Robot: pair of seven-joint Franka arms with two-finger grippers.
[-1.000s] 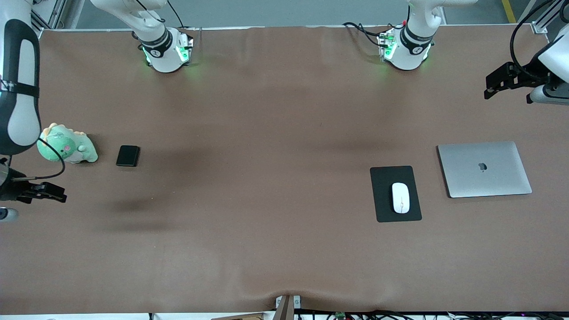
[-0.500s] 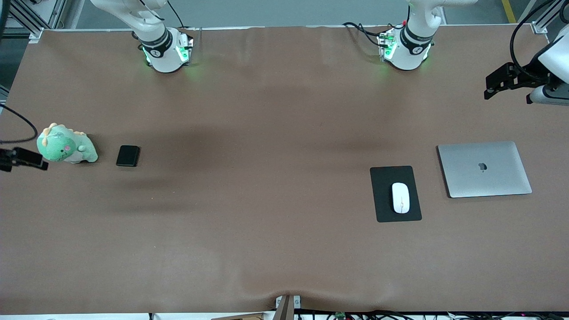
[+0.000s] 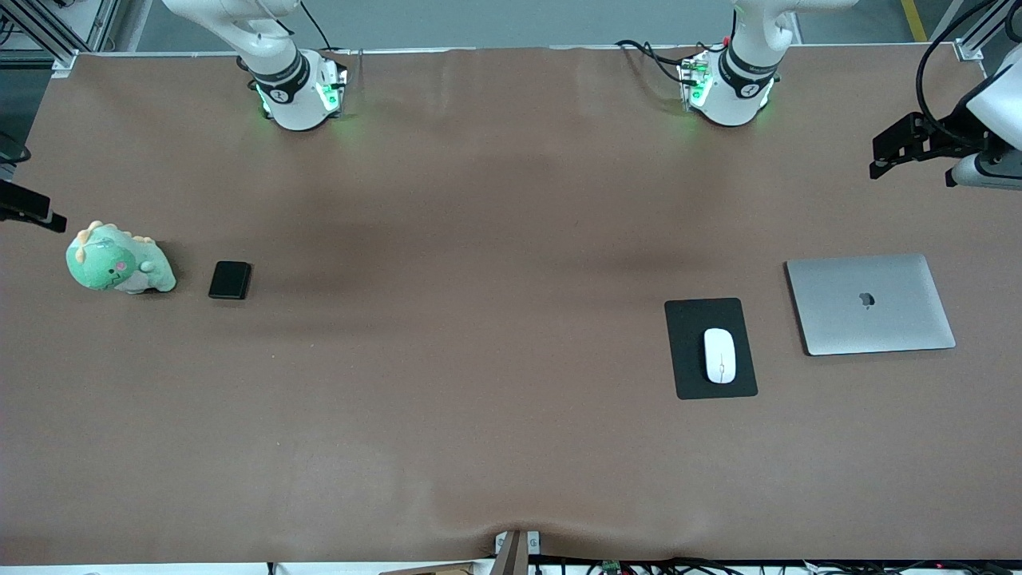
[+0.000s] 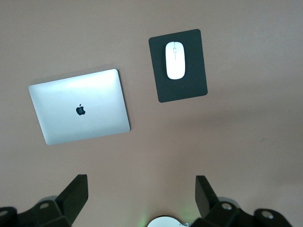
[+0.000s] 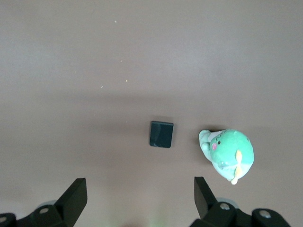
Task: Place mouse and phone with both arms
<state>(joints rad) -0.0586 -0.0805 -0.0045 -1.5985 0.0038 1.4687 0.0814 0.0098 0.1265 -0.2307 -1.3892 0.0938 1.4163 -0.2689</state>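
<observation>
The white mouse [image 3: 719, 355] lies on a black mouse pad [image 3: 688, 375] beside a closed silver laptop [image 3: 870, 303], toward the left arm's end. The black phone [image 3: 230, 280] lies flat beside a green plush dinosaur [image 3: 120, 259], toward the right arm's end. My left gripper [image 3: 890, 152] hangs open and empty high over the table edge past the laptop. Its wrist view shows the mouse [image 4: 175, 60], the pad [image 4: 189, 87] and its gripper [image 4: 141, 189]. My right gripper [image 3: 36, 212] is at the table edge above the dinosaur. It is open and empty [image 5: 140, 191], high above the phone [image 5: 161, 134].
The laptop [image 4: 80, 111] and the dinosaur [image 5: 229, 153] also show in the wrist views. Both arm bases with green lights stand at the table's edge farthest from the front camera. A brown cloth [image 3: 479, 359] covers the table.
My right arm has swung away along its end of the table toward the bases' side, and its forearm has left the front view. The left arm, mouse and phone have not moved.
</observation>
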